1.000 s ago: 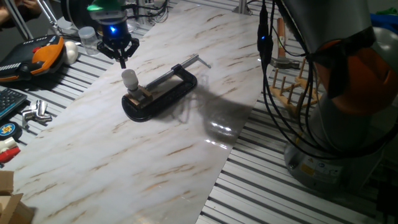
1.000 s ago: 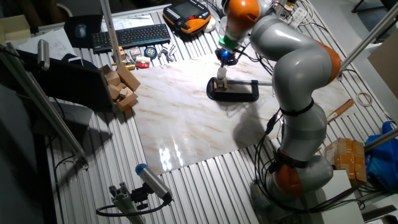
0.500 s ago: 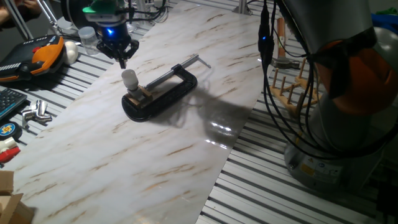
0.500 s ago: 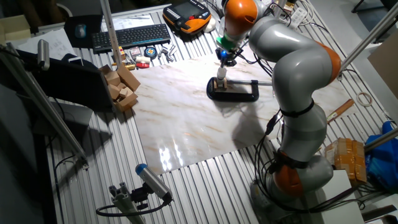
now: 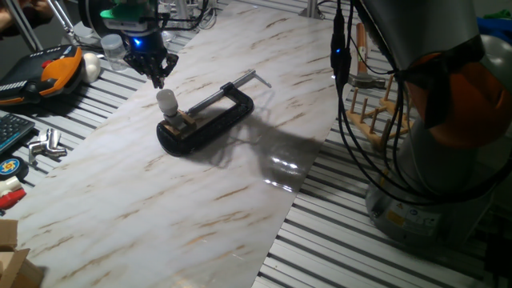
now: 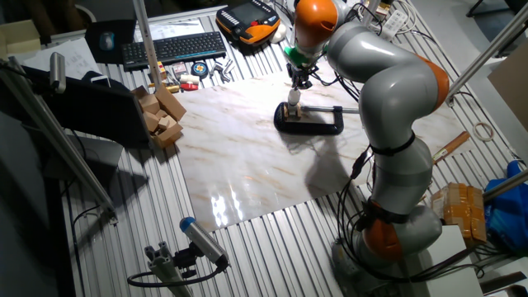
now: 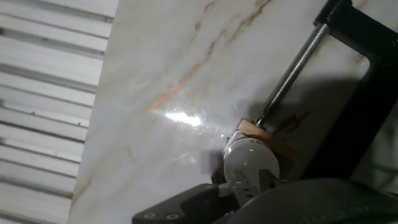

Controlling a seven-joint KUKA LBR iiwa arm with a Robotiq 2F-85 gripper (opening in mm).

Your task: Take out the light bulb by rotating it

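Note:
The light bulb (image 5: 167, 100) is small, white and round, and it stands upright in a tan wooden socket block (image 5: 183, 122). A black C-clamp (image 5: 214, 118) lying on the marble board holds that block. My gripper (image 5: 158, 78) hangs just above and behind the light bulb, apart from it, with its fingertips drawn together on nothing. In the other fixed view the gripper (image 6: 295, 82) is right over the light bulb (image 6: 294, 97). The hand view looks down on the light bulb (image 7: 250, 160), the block (image 7: 268, 137) and the clamp's screw (image 7: 292, 71).
The marble board (image 5: 200, 200) lies on a slatted metal table. An orange and black device (image 5: 48, 72), a white egg-shaped object (image 5: 92, 67) and a clear cup (image 5: 114, 50) sit left of the gripper. A wooden peg rack (image 5: 376, 108) stands beside the robot's base.
The gripper has stayed in place. The bulb, block and clamp have not moved.

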